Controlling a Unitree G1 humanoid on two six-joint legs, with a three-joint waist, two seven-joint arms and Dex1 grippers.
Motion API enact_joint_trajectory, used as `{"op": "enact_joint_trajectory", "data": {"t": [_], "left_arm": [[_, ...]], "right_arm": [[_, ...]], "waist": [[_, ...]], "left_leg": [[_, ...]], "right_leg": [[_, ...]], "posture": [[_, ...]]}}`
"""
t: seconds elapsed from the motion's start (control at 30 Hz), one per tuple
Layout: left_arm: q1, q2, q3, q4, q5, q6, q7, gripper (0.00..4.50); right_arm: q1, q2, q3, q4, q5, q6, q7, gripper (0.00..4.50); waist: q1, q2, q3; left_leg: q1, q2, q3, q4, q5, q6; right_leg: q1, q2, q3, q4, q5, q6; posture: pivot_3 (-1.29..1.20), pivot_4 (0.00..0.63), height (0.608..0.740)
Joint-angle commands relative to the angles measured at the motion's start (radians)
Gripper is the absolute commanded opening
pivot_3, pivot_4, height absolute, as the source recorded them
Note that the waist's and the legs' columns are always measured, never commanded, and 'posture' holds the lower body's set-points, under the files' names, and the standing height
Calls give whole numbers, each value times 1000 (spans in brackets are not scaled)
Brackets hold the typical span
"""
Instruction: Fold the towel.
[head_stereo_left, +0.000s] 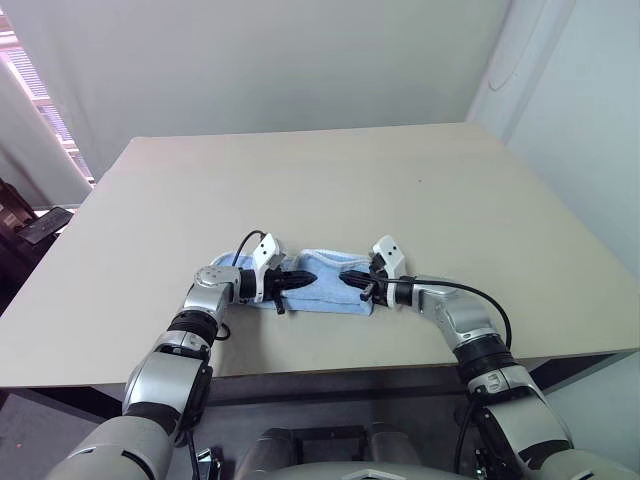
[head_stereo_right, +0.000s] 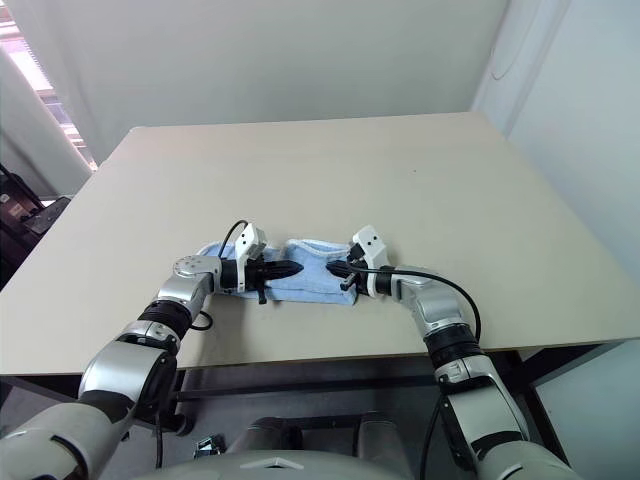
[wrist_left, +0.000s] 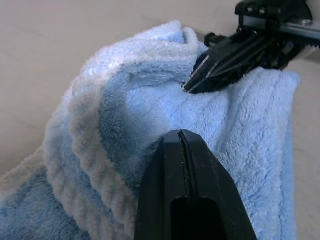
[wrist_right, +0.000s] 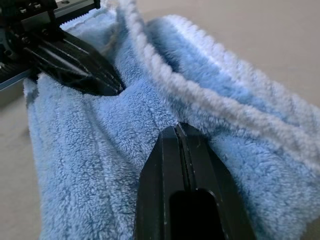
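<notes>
You have the towel (head_stereo_left: 318, 283) lying on the table (head_stereo_left: 330, 190) near its front edge, bunched into a low, narrow band running left to right, with folds of light-blue terry and a pale ribbed border piled along its far side. Both of your arms reach in from opposite ends and the 2 grippers point toward each other over the cloth.

Your left gripper (head_stereo_left: 303, 279) lies nearly level, aimed to the right, with its black fingers (wrist_left: 182, 170) pressed together so that just a thin seam shows between them. Their tip is down against the terry pile, but you cannot tell from here whether any cloth is pinched in that seam.

Your right gripper (head_stereo_left: 349, 281) points to the left and slightly down, and its fingers (wrist_right: 180, 165) are likewise closed flat against each other, the tip sunk into the soft surface just beside the ribbed border. Again, a real pinch on the fabric cannot be made out.

The 2 tips sit near each other above the middle of the towel, close but apart, with a short stretch of blue cloth between them.
</notes>
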Motion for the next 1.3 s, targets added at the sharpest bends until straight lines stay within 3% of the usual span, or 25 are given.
{"op": "enact_joint_trajectory", "data": {"t": [0.03, 0.2, 0.3, 0.43, 0.63, 0.67, 0.8, 0.93, 1.1, 1.3], "left_arm": [[-12, 12, 31, -54, -25, 20, -31, 42], [-1, 63, 77, -187, -77, 152, -35, 42], [46, 116, 134, -373, -162, 289, -41, 603], [150, 189, 238, -613, -288, 509, 38, 2082], [350, 309, 487, -890, -556, 941, 225, 4306], [379, 320, 518, -928, -585, 989, 262, 4483], [516, 378, 626, -1047, -695, 1254, 403, 4483], [604, 364, 728, -1139, -822, 1471, 535, 4483], [622, 281, 874, -1150, -924, 1603, 715, 4483], [612, 198, 976, -1095, -931, 1673, 899, 4483]], "right_arm": [[-28, 12, -27, -17, 28, 7, 16, 0], [-49, 23, -83, -129, 133, 105, 58, 0], [-34, 16, -70, -227, 160, 154, 70, 0], [-25, 32, -66, -297, 179, 207, 39, 0], [-15, 54, -51, -364, 201, 273, 10, 0], [-14, 56, -51, -371, 206, 283, 6, 0], [-13, 65, -47, -383, 229, 333, 3, 0], [-38, 77, -27, -349, 227, 385, -6, 0], [-63, 106, -5, -328, 226, 398, -21, 0], [-69, 120, 5, -324, 216, 388, -33, 0]], "waist": [[0, 0, 0], [-6, 0, 0], [-9, 0, 0], [-10, 0, 0], [-20, 1, 1], [-22, 1, 1], [-27, 1, 1], [-29, 1, 1], [-28, 1, 1], [-28, 1, 1]], "left_leg": [[0, 0, 0, 0, 0, 0], [-1, 0, 0, -1, 0, 0], [-1, 1, -1, -1, 0, 0], [-1, 1, -1, -2, 0, 0], [-1, 1, -2, -3, 0, 0], [-1, 1, -2, -3, 0, 0], [-1, 1, -2, -2, 0, 0], [0, 1, -2, -2, 0, -1], [0, 1, -3, -2, -2, -4], [0, 1, -2, -3, -2, -4]], "right_leg": [[0, 0, 0, 0, 0, 0], [-2, 0, 0, 0, 1, -1], [-3, 0, 0, 1, 1, -1], [-3, 0, 0, 1, 1, -1], [-4, 1, 0, 1, 0, -1], [-4, 1, 0, 1, 0, -2], [-3, 0, 0, 1, -2, -3], [-3, 0, 0, 1, -3, -2], [-3, 0, 0, 1, -3, -3], [-3, 0, 0, 0, -3, -4]], "posture": [[0, 0, 740], [0, 0, 740], [0, 0, 740], [0, 0, 740], [0, 0, 740], [0, 0, 740], [0, 0, 740], [0, 0, 740], [0, 0, 740], [0, 0, 740]]}}
